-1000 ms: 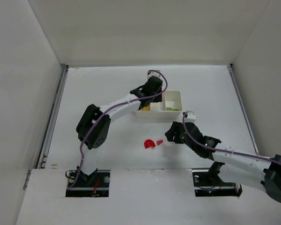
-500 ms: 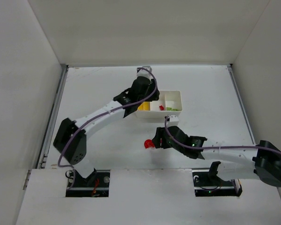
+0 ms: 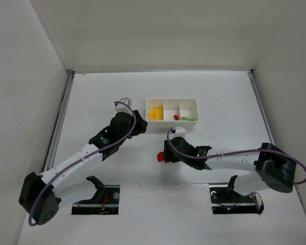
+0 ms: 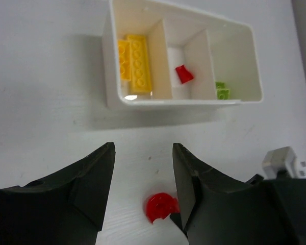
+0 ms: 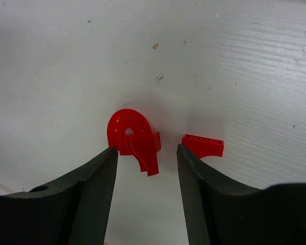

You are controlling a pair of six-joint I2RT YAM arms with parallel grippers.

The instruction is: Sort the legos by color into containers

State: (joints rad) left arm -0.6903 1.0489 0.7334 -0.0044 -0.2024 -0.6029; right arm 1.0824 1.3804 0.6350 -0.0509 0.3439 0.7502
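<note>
Surface (image 3: 229,92): white and flat; we see every piece and the tray resting on it.

Tray (image 4: 143,103): one white rectangular box with two thin walls that divide it into three compartments in a row. It stands beyond both arms in the top view.

Yellow legos (image 4: 134,64): two studded bricks side by side in the left compartment.

Red wedge in tray (image 4: 183,74): one small piece on the floor of the middle compartment.

Green legos (image 4: 222,90): small pale pieces in the right compartment, against its near wall.

Red half-disc (image 5: 130,135): loose on the surface, well on the near side of the tray.

Loose red wedge (image 5: 203,145): on the surface just beside the half-disc, a narrow gap between them.

Left fingers (image 4: 89,178): spread apart and holding nothing, over bare surface at the tray's near-left side, pointing toward it.

Right fingers (image 5: 86,189): spread apart and holding nothing. In the wrist view we see the half-disc in line with the gap, just ahead of the tips. We cannot tell whether they touch it.
</note>
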